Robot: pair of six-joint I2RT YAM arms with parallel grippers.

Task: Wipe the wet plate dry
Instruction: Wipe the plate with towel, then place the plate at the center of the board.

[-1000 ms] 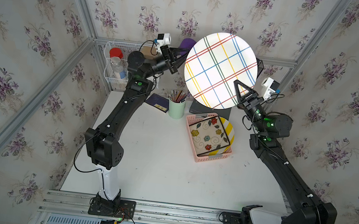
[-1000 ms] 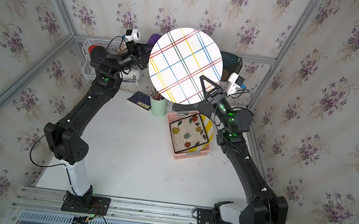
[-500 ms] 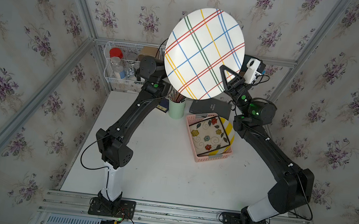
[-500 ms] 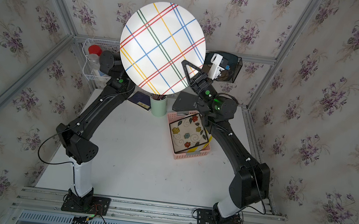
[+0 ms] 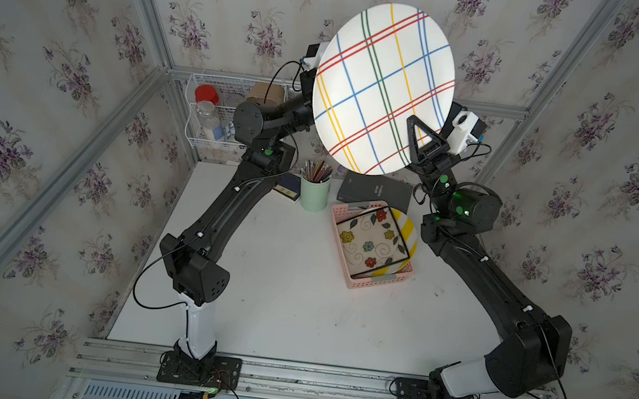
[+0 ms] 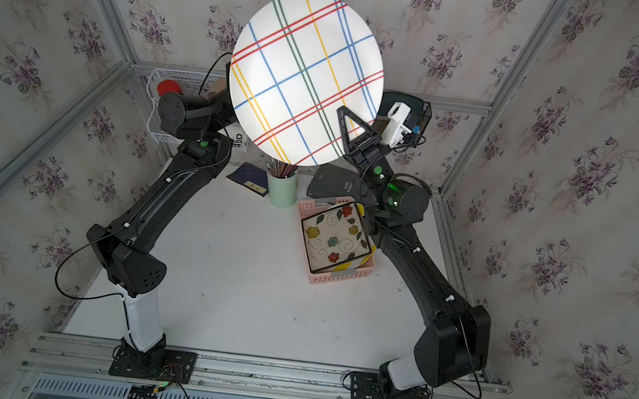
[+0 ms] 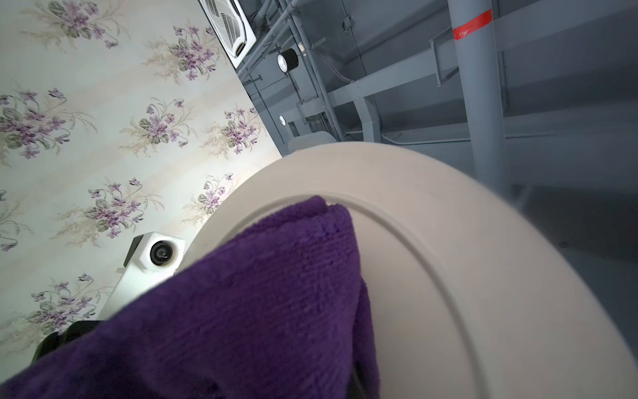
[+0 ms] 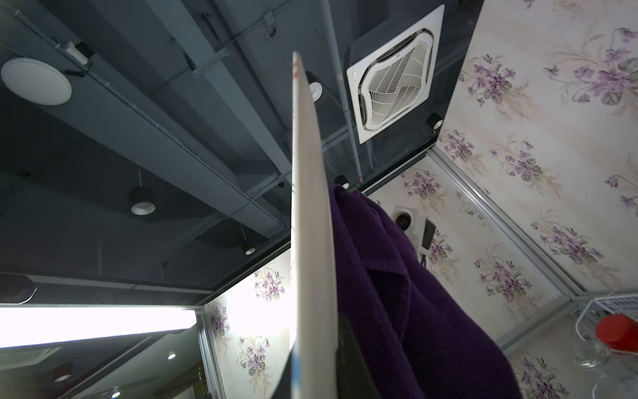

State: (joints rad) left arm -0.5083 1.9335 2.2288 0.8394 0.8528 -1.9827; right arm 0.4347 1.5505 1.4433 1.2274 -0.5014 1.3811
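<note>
Now | right gripper (image 5: pixel 414 131) clamped on plate (image 5: pixel 383 87) rim, plate held aloft over table (image 5: pixel 274 308) rear | left gripper hidden behind, closed on purple towel (image 7: pixel 259 293) pressed to underside | plate swung back rightward within the second | underside wiping judged under way.

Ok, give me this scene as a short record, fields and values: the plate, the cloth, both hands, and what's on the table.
plate: striped, held up off the table, face toward the top camera
right hand: shut on the plate's rim
cloth: purple, against the plate's underside
left hand: hidden behind cloth, holding it
table: pink basket holding a flowered plate, cup of pencils, dark book
</note>
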